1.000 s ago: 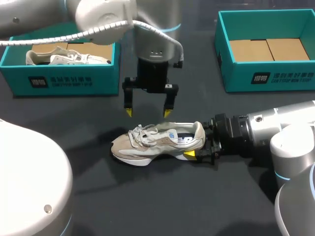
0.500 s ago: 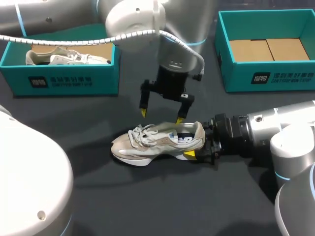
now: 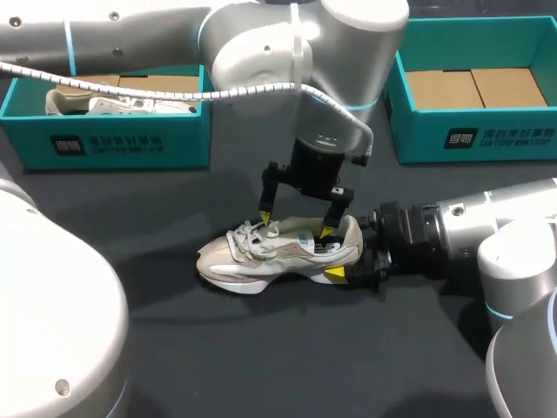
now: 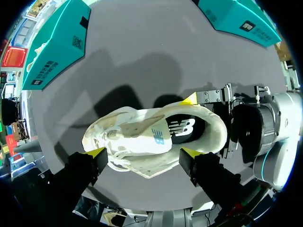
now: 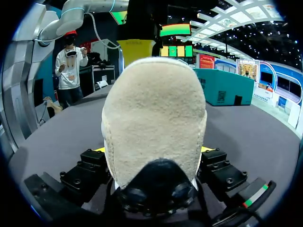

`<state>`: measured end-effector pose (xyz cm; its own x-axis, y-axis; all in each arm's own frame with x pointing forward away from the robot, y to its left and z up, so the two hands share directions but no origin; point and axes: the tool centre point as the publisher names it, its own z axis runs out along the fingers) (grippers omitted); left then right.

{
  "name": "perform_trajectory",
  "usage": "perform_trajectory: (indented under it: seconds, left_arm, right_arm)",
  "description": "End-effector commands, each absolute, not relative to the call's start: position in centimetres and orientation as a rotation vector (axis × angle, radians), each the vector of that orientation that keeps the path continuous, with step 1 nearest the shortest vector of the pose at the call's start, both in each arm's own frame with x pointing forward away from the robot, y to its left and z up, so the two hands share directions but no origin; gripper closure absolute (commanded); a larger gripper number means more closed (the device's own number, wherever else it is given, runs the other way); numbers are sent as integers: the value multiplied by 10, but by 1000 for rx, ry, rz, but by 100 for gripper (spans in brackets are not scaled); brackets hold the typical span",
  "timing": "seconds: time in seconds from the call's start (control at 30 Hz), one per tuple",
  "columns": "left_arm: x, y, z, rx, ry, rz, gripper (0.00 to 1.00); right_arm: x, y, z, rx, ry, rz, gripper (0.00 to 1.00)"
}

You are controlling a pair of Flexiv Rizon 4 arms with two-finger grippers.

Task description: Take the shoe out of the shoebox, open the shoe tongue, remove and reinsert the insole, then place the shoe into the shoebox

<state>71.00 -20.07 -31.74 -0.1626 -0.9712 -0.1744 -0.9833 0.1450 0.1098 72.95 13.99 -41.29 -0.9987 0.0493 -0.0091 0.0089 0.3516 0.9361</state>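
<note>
On the dark surface [image 3: 261,357], out of either box: beige sneaker [image 3: 278,252] upright on its sole, heel pinched from both sides by the right tool [image 5: 153,149]. Just above, the left tool [image 3: 295,225] spread wide over the shoe's top, one yellow tip by the laces, the other at the collar opening. Farther back, a teal shoebox [image 3: 113,144] holding a second sneaker [image 3: 104,104], and another teal shoebox [image 3: 470,131] showing its cardboard floor.

- Left arm [image 3: 261,52]: glossy white shell, pale-blue rings, ribbed white cable [image 3: 252,90].
- Right arm [image 3: 513,235]: white shell, black wrist [image 3: 409,239].
- Fingers [image 3: 266,205]: black, yellow tips.
</note>
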Motion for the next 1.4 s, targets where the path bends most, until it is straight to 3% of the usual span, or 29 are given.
perform_trajectory:
  seconds: [0.03,1.4]
  left_arm:
    - [709,-205,-330,-1999,2315,307,0]
    - [720,-187,-369,-1978,2082,621,0]
  right_arm:
    - [728,140,-412,56,2555,1762,100]
    - [728,140,-412,56,2555,1762,100]
